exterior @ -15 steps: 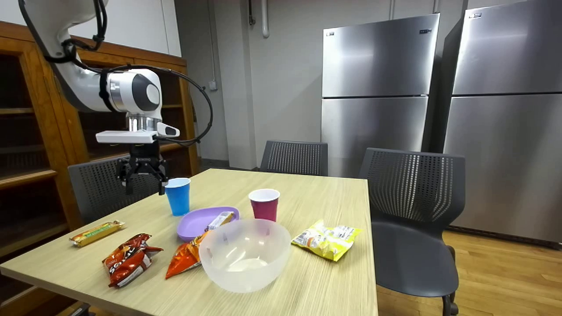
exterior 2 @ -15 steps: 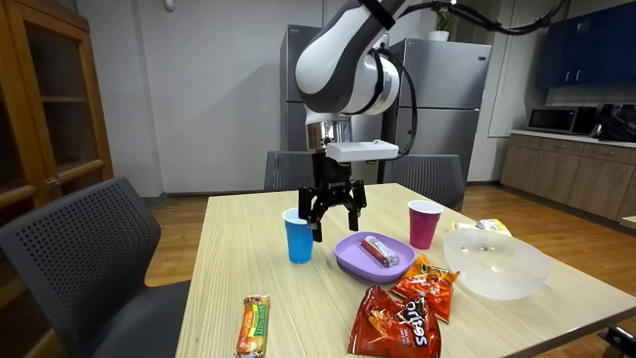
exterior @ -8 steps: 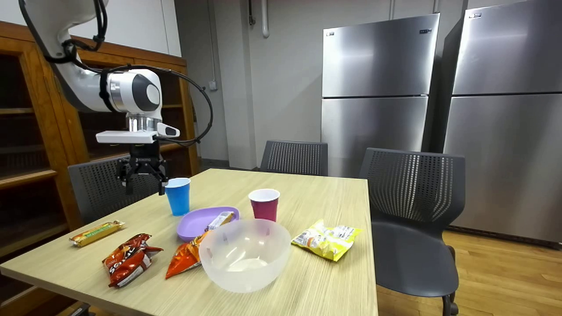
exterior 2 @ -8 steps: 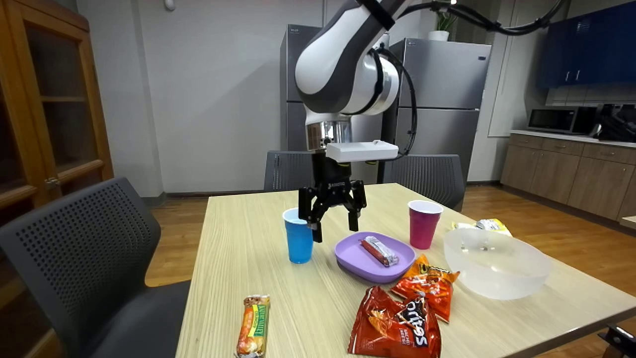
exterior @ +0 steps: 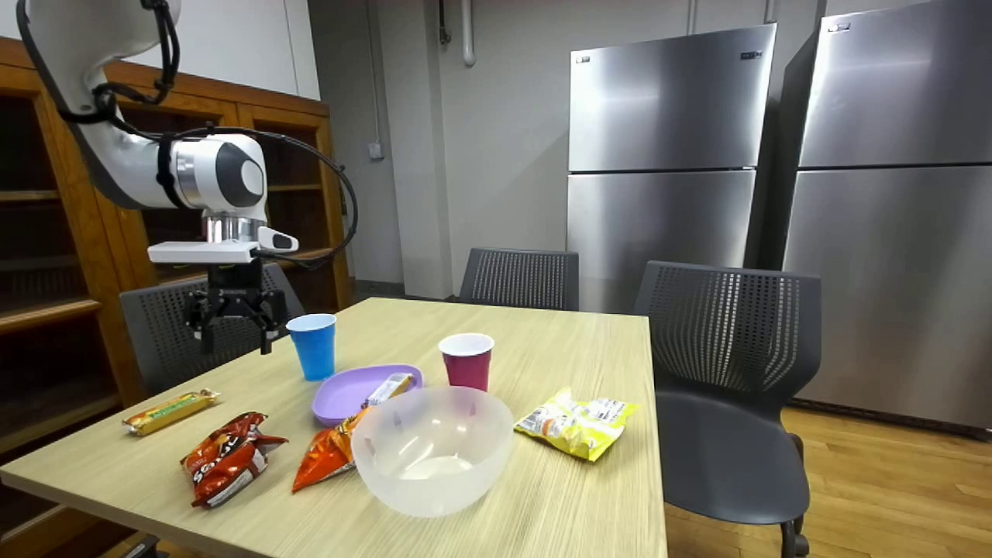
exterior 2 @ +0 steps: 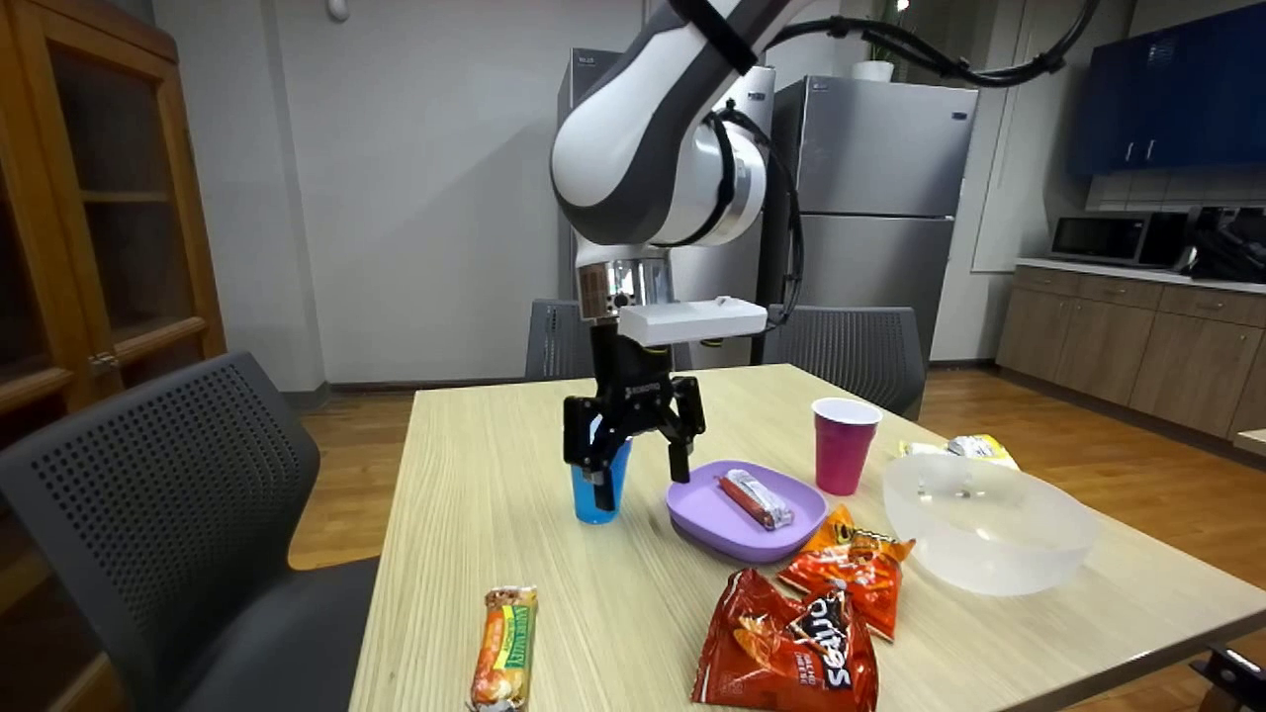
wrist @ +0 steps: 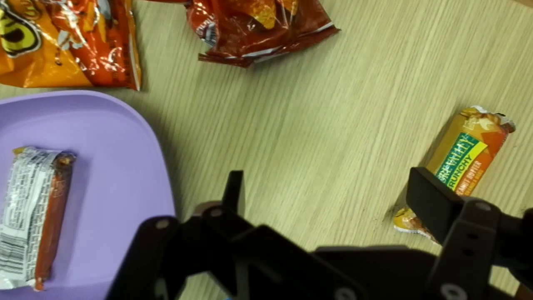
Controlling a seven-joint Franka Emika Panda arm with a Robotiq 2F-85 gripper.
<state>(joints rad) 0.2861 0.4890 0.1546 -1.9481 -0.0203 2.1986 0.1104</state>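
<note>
Closest to me, a crumpled red Doritos bag (exterior 2: 781, 638) is lying by the near edge of the desk (exterior 2: 593, 613), while a Nature Valley granola bar (exterior 2: 504, 648) is resting beside the left edge. Just past the Doritos, an orange snack bag (exterior 2: 860, 569) is lying, and a frosted bowl (exterior 2: 989, 554) is standing toward the near right corner. Over the left half of the desk, the black gripper (exterior 2: 642, 483) is hanging, its fingers standing wide apart; in the wrist view one is hiding part of the granola bar. A purple plate (exterior 2: 732, 539) is carrying a wrapped bar (exterior 2: 757, 499). The blue cup (exterior: 316, 349) is standing upright toward the left edge, near the gripper but apart from it. A yellow bag (exterior: 577, 425) is lying by the right edge; farther off, a maroon cup (exterior 2: 844, 455) is standing past the plate.
</note>
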